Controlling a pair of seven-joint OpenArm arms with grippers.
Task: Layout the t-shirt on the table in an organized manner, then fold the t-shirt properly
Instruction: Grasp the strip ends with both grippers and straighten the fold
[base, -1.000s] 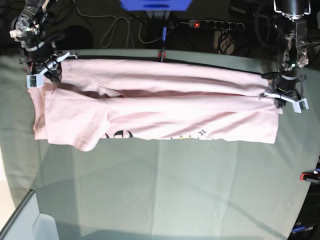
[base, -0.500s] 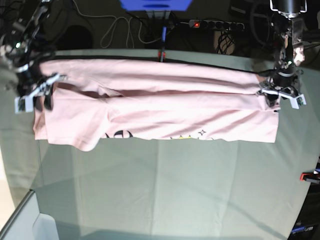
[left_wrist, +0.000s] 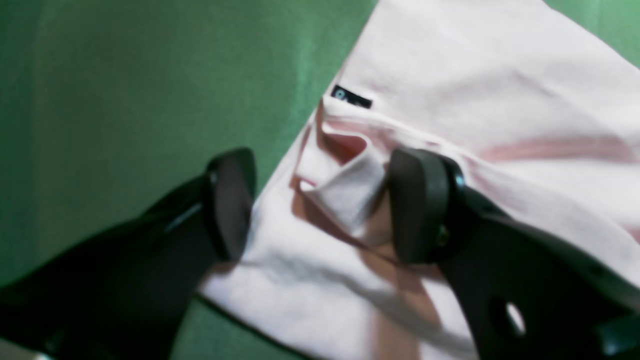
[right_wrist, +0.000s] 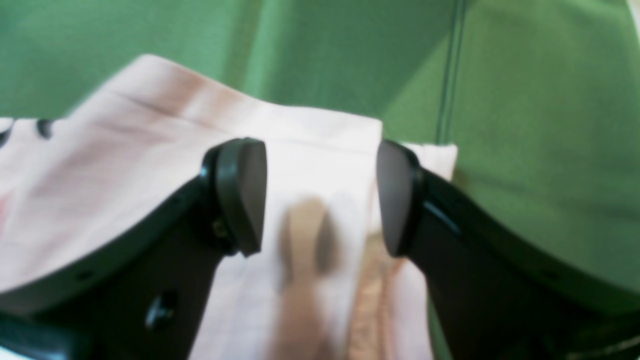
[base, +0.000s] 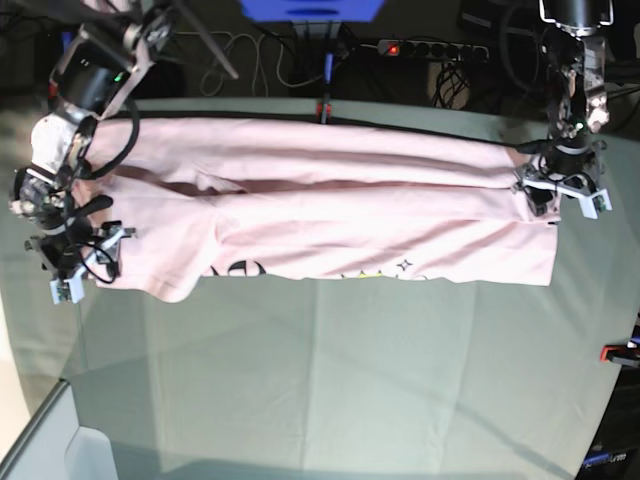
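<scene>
The t-shirt (base: 320, 215) lies across the upper half of the base view as a long pink band folded lengthwise, with black lettering (base: 238, 270) peeking out along its lower edge, on the table (base: 330, 380). At the band's right end, the left gripper (left_wrist: 320, 205) hovers with jaws apart, straddling a bunched corner of cloth near a small dark label (left_wrist: 351, 97). At the left end of the frame, the right gripper (right_wrist: 320, 197) also stands open over the shirt's edge, gripping nothing
</scene>
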